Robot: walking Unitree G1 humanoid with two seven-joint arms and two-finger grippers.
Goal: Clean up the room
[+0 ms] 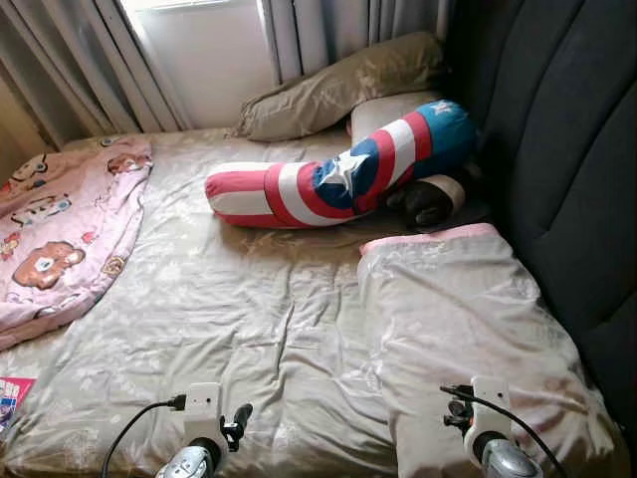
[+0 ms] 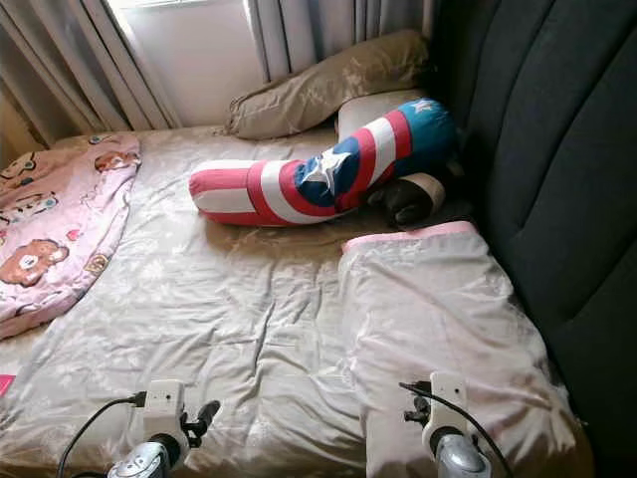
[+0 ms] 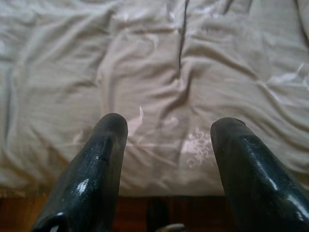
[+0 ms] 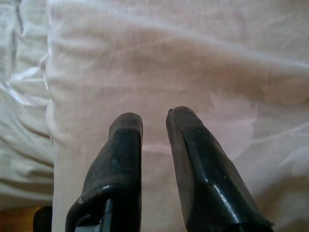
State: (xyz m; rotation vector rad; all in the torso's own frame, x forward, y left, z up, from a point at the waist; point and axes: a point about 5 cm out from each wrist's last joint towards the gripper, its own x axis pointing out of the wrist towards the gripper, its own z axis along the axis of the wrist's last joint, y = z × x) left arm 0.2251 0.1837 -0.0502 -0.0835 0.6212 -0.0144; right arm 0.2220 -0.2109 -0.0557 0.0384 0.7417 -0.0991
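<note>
A bed with a creased beige sheet (image 1: pixel 229 299) lies before me. A red, white and blue bolster with a star (image 1: pixel 338 174) lies across its far part. Next to the bolster sits a dark round soft item (image 1: pixel 428 199). A pale pillow with a pink edge (image 1: pixel 468 329) rests at the near right, against the headboard. A pink bear-print blanket (image 1: pixel 60 239) is bunched at the left. My left gripper (image 3: pixel 169 125) hovers open over the sheet's near edge. Over the pale pillow, my right gripper (image 4: pixel 154 118) has its fingers close together and holds nothing.
A dark padded headboard (image 1: pixel 567 149) runs along the right side. Two beige pillows (image 1: pixel 338 90) lean at the back under a curtained window (image 1: pixel 199 50). A small pink printed item (image 1: pixel 12 393) lies at the near left edge. Wooden floor (image 3: pixel 29 212) shows below the mattress edge.
</note>
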